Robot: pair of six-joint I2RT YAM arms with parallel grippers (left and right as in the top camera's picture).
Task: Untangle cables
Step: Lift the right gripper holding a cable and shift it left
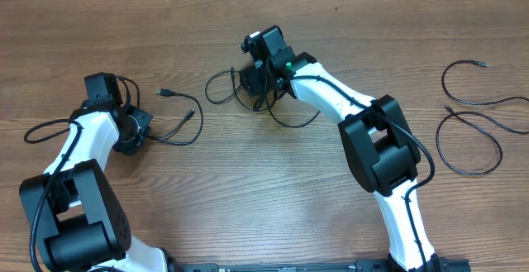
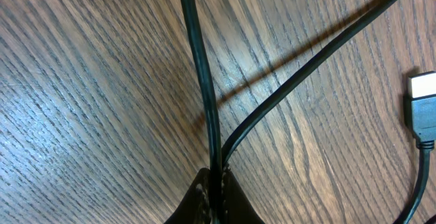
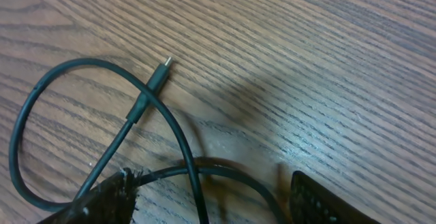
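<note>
The left hand (image 2: 212, 195) is clenching one cable (image 2: 203, 81) low over the table (image 2: 82, 115), two strands running out of its grip. The right hand (image 3: 211, 200) is standing released astride a looped cable (image 3: 41, 108), gripping nothing. If these two cords are crossing somewhere (the overhead view is not settling that), a pull is likely tightening a knot or whipping the plug (image 3: 158, 81) around. Two more cables (image 1: 479, 104) are lying well apart at the right. No container is showing; everything is lying bare.

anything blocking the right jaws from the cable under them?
Nothing visible. The cable lies on the bare table, one strand running through the gap of the open right gripper. Only its own loop crosses there.
</note>
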